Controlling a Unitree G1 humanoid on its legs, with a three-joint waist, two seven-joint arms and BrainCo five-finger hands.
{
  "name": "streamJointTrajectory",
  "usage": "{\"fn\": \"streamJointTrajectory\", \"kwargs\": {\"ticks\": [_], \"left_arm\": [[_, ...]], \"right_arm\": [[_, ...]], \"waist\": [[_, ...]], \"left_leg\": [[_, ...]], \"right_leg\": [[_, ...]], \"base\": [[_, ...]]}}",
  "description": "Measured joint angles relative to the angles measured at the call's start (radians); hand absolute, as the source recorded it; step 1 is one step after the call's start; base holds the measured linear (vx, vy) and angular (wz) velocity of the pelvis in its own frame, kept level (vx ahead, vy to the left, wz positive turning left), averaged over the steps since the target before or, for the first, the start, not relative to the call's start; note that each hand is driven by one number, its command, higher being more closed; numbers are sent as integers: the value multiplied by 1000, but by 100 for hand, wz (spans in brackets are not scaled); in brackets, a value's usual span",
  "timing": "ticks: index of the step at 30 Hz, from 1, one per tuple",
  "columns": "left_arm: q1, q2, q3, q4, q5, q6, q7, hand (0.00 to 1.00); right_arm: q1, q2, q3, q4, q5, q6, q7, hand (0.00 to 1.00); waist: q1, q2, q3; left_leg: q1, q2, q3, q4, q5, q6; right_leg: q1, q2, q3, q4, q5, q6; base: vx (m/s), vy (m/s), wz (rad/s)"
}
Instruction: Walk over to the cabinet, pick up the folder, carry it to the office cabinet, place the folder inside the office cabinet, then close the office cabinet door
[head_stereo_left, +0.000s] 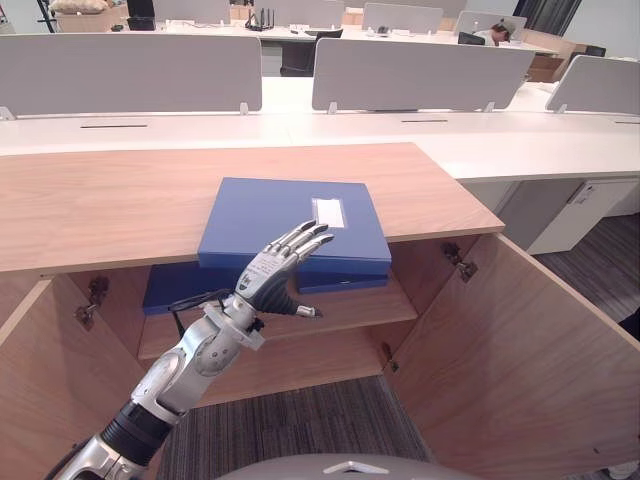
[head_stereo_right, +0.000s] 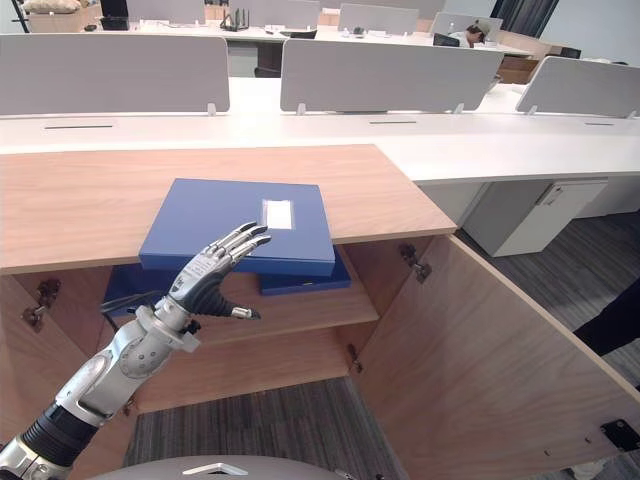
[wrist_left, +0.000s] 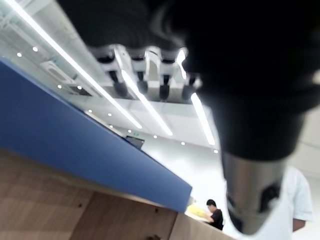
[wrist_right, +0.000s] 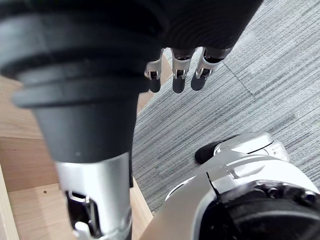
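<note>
While the right hand (wrist_right: 178, 76) is hung slack-fingered over the carpet (wrist_right: 260, 75), the folder (head_stereo_left: 270, 215) is left overhanging the cabinet top's (head_stereo_left: 100, 200) front edge, apparently long side along it, bracketed unclamped by the left hand (head_stereo_left: 268, 272): straight fingers above, thumb below.

The wooden cabinet (head_stereo_left: 120, 195) has a flat top, and a blue folder (head_stereo_left: 280, 220) lies flat on it at the front edge, its near side jutting out past that edge. Inside the cabinet, below the top, a shelf (head_stereo_left: 360, 312) carries a second blue folder (head_stereo_left: 175, 285), lying flat. The cabinet stands on grey carpet (head_stereo_left: 300, 425)
</note>
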Motion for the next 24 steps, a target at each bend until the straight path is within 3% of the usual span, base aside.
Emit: {"fn": "streamJointTrajectory", "kwargs": {"ticks": [12, 24], "left_arm": [[1, -63, 14, 46, 166, 59, 92, 0], [2, -112, 82, 123, 245, 122, 116, 0]], "right_arm": [[-1, 0, 6, 2, 10, 0, -2, 0], [-4, 1, -9, 2, 11, 2, -3, 0]], "waist": [[-2, -3, 2], [-5, -6, 7]], "left_leg": [[-1, -1, -4, 0, 0, 1], [-2, -1, -4, 0, -1, 1]], "right_leg": [[3, -2, -9, -3, 0, 0], [4, -2, -11, -4, 0, 0]], "base": [[0, 0, 0], [0, 0, 0]]}}
